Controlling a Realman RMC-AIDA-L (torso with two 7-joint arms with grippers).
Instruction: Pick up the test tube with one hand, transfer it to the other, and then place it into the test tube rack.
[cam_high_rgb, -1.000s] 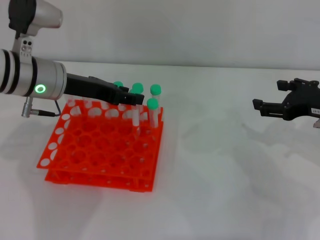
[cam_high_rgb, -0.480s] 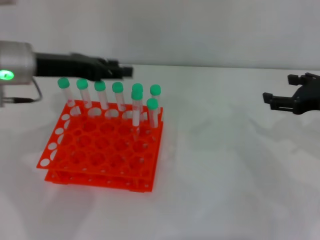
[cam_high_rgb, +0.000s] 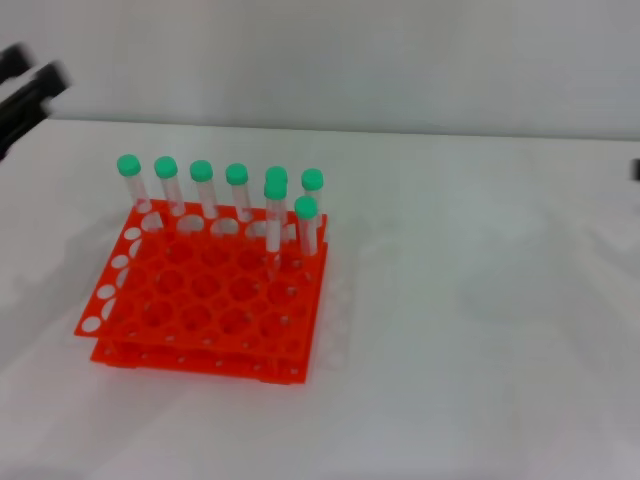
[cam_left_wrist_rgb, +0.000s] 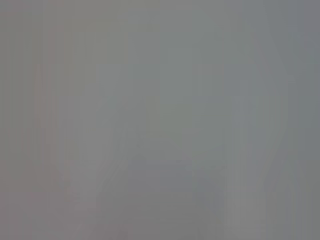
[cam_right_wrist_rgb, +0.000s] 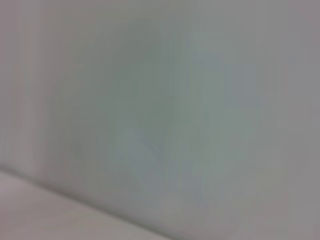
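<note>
The orange-red test tube rack (cam_high_rgb: 200, 300) stands on the white table, left of centre in the head view. Several green-capped test tubes stand upright in its far rows. One of them (cam_high_rgb: 274, 212) stands in the second row, next to another (cam_high_rgb: 306, 222). No tube is held in the air. My left gripper (cam_high_rgb: 25, 85) is a dark blurred shape at the far left edge, high and well clear of the rack. Only a dark sliver of my right gripper (cam_high_rgb: 636, 170) shows at the right edge. Both wrist views show only a blank pale surface.
The white table (cam_high_rgb: 470, 320) stretches to the right of and in front of the rack. A pale wall (cam_high_rgb: 350, 60) stands behind it. The rack's near rows hold no tubes.
My left gripper has drawn back from over the rack's far rows to the far left edge. My right gripper has slid out past the right edge. The tubes stay in the rack.
</note>
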